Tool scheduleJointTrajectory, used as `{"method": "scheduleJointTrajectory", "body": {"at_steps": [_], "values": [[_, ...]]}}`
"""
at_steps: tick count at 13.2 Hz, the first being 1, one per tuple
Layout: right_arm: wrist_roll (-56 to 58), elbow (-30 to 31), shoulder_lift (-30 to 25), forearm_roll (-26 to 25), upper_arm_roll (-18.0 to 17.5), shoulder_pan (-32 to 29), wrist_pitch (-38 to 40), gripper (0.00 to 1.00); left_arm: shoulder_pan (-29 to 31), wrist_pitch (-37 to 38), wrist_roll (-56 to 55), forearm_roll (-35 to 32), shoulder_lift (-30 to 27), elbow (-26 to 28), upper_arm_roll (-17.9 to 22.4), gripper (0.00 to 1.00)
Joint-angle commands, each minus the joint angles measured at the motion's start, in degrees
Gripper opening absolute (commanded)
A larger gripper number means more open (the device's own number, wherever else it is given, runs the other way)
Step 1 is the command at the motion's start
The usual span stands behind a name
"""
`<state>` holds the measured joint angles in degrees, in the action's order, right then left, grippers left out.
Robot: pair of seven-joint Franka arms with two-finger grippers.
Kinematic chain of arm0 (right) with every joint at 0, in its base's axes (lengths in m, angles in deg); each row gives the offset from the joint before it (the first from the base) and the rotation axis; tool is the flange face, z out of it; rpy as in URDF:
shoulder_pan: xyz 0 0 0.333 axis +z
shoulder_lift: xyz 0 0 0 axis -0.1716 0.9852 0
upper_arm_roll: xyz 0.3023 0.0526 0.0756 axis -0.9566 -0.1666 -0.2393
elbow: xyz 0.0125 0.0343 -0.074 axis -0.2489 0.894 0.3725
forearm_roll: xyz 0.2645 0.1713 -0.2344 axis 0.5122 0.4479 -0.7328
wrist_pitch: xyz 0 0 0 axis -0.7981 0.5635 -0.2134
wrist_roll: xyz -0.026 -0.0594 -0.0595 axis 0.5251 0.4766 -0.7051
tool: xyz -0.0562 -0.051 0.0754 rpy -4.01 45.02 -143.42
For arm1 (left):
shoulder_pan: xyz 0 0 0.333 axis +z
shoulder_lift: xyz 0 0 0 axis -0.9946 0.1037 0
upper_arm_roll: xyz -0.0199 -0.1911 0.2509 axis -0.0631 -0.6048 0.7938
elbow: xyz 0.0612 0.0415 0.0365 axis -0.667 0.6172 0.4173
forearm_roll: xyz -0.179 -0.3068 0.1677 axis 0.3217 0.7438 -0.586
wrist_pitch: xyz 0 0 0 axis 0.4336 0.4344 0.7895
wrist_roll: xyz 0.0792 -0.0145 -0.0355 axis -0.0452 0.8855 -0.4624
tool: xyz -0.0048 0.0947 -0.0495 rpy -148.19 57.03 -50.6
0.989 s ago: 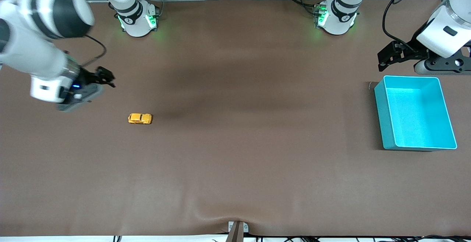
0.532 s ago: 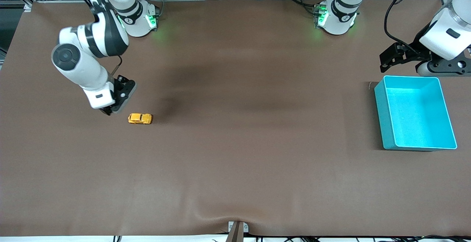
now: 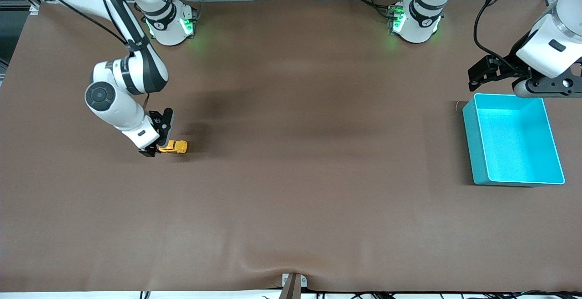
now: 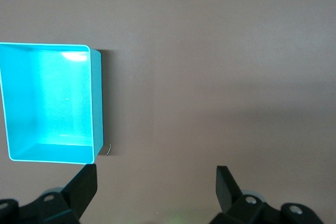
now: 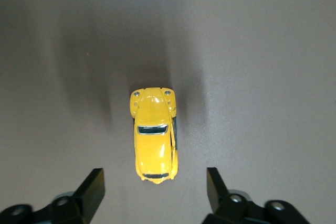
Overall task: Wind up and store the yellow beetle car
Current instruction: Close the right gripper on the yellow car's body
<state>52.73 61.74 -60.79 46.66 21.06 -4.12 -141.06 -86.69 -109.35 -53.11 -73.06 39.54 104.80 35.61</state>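
1. A wide table covered with a matte brown cloth [image 3: 291, 176] is seen, with the two white arm bases standing along its edge farthest from the front camera.
2. The tiny glossy yellow beetle car [image 3: 175, 147] with dark windows is found on the cloth toward the right arm's end of the table, resting on its wheels.
3. The right gripper [image 3: 155, 147] is lowered at one end of the car, still some way above the cloth.
4. In the right wrist view the car [image 5: 154, 141] is seen lying between the two black fingers [image 5: 93, 188], which stand spread on either side of it with a clear gap; the car is not touched by them.
5. A rectangular turquoise plastic bin [image 3: 475, 140] with an open top is set toward the left arm's end of the table, well apart from the car.
6. The left gripper [image 3: 477, 75] is held in the air over the cloth just beside the bin, where that arm waits.
7. Its black fingers [image 4: 84, 187] are shown spread wide in the left wrist view, with nothing between them, and the bin [image 4: 96, 103] is seen below.
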Motion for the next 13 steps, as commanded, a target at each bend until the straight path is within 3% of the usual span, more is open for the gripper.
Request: {"method": "scheduleJointTrajectory", "body": {"at_steps": [1, 7, 8, 10, 13], "values": [[1.0, 2.0, 1.6, -2.7, -0.5, -0.9, -5.0, 0.83, 0.0, -0.6, -0.8, -0.7, 0.1, -0.3, -0.1, 1.00], [0.3, 2.0, 4.3, -2.8, -0.5, -0.5, -7.9, 0.81, 0.0, -0.6, -1.1, -0.7, 0.0, -0.4, -0.3, 1.00], [0.2, 2.0, 4.5, -2.8, -0.5, -0.5, -7.9, 0.78, 0.0, -0.6, -1.1, -0.4, 0.1, -0.4, -0.1, 1.00], [0.2, 1.9, 5.0, -2.8, -0.6, -0.1, -8.2, 0.60, 0.1, -0.6, -1.2, -0.2, 0.1, -0.4, -0.1, 1.00], [0.2, 1.9, 5.5, -2.8, -0.6, 0.3, -8.8, 0.49, -0.1, -0.6, -4.4, 0.1, 0.1, -0.4, -0.1, 1.00]]}}
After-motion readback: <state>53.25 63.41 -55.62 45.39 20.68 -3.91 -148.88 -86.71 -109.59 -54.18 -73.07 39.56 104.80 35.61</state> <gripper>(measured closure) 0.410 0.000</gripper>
